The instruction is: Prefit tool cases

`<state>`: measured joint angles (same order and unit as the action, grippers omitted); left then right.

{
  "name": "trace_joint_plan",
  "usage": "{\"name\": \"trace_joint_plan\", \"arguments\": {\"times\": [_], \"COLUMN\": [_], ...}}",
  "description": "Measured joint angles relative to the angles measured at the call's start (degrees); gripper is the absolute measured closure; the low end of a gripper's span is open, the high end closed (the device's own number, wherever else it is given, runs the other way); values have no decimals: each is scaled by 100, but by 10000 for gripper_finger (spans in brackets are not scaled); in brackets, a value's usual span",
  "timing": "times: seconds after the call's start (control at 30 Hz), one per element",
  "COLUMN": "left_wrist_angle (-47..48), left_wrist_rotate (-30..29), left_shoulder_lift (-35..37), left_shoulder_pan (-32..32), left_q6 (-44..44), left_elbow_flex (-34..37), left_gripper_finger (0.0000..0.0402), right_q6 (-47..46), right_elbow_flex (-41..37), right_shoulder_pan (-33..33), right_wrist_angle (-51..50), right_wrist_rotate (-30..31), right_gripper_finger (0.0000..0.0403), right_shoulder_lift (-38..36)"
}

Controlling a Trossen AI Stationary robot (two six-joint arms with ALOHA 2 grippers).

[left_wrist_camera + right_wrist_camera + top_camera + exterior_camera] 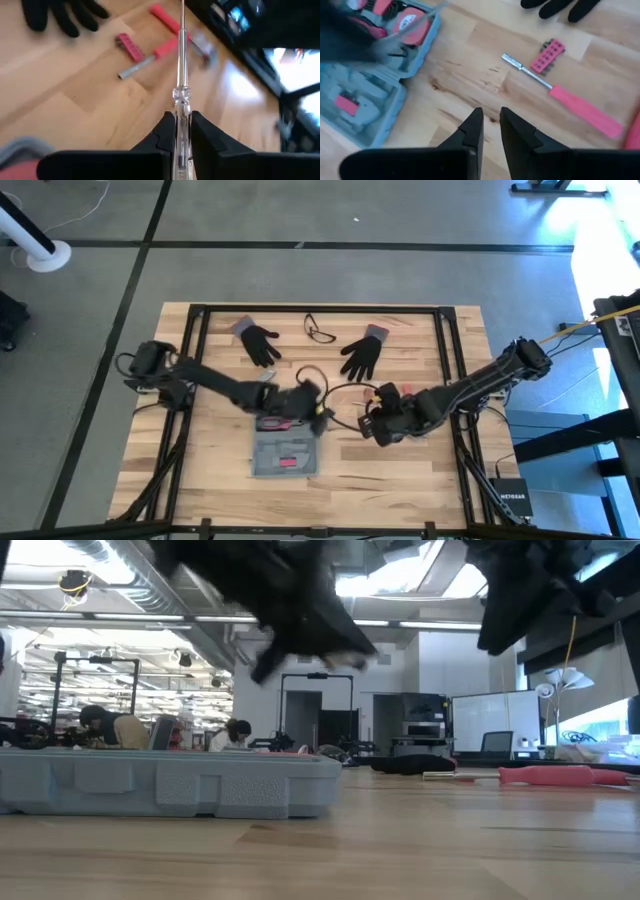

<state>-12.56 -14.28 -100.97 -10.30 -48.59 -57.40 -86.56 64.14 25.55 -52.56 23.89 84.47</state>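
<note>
The blue-grey tool case (285,455) lies open on the table's near middle, its bottom flat on the wood. It also shows in the low view (170,785) and in the right wrist view (365,95), with a tape measure and pink pieces in its recesses. My left gripper (182,120) hangs above the case's far edge (318,415), shut on a clear-handled screwdriver (181,75). My right gripper (490,117) hovers over bare wood to the right of the case (372,428). Its fingers stand a narrow gap apart with nothing between them. My left gripper pinches the screwdriver's clear handle (181,135) between its two fingers. The screwdriver lies along the fingers, and its metal shaft (181,45) sticks out forward past their tips. The tool is lifted clear of the table and slants down toward the wood.
A pink-handled screwdriver (580,107) and a pink bit holder (547,56) lie on the wood right of the case. Two black gloves (262,343) (362,355) and a pair of glasses (320,330) lie at the far side. Black frame rails (455,380) border the table.
</note>
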Motion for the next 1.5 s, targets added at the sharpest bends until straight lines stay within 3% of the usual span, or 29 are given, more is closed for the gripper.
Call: {"name": "trace_joint_plan", "arguments": {"times": [0.17, 0.37, 0.6, 0.87, 1.17, 1.33, 1.5], "left_wrist_angle": [-1023, -1142, -1061, -592, -237, -286, -55], "left_wrist_rotate": [522, 552, -176, -246, -263, -221, 48], "left_shoulder_lift": [-586, -1035, -1104, -1090, -1094, -981, -556], "left_shoulder_pan": [528, 617, 289, 313, 314, 314, 310], "left_q6": [-1440, -3385, -4348, -4390, -4214, -3228, -1551], "left_elbow_flex": [-2, -5, -13, -23, -20, 6, 36], "left_gripper_finger": [375, 375, 375, 333, 355, 389, 400], "right_q6": [-281, -344, -344, -344, -315, -316, -205], "right_elbow_flex": [0, 3, 9, 9, 9, 9, 6], "right_shoulder_pan": [86, 84, 73, 69, 69, 71, 59], "right_wrist_angle": [15, -7, -44, -5, 16, -713, -1287], "right_wrist_rotate": [11, 153, 168, 163, -175, -527, -675], "right_gripper_finger": [345, 345, 345, 345, 345, 349, 395], "right_shoulder_lift": [0, -43, -48, -48, -48, -48, -48]}}
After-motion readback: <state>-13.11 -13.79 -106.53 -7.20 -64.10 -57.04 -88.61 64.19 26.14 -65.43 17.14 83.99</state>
